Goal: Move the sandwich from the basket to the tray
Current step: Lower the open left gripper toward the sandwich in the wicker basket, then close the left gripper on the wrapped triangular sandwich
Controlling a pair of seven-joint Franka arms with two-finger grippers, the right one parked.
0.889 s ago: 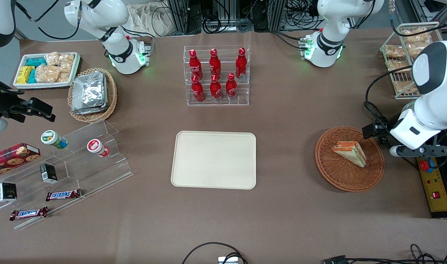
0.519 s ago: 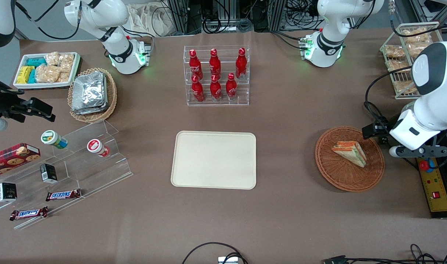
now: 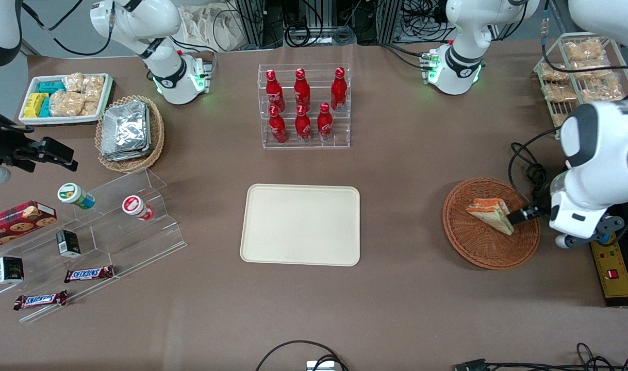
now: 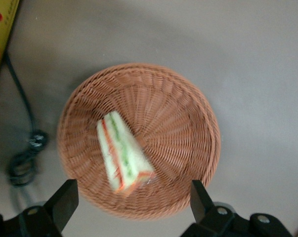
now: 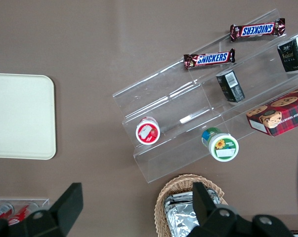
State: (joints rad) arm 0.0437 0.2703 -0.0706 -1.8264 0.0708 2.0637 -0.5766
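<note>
The gripper (image 4: 131, 207) has moved over the basket (image 4: 183, 113), spread above the unlabelled sandwich (image 4: 123, 154).

Wears glossy white rounded shells along the working arm (image 3: 597, 170), with a dark grey band at the large joint. Trails a looping black cable (image 3: 511, 159) beside the wrist. Glows green around the white base (image 3: 456, 72). Ends in a black tool (image 4: 133, 186) well above the basket (image 4: 188, 123), with two flat matte-black fingers (image 4: 64, 200) set wide apart. Shows pale round screw heads on the black mount.
</note>
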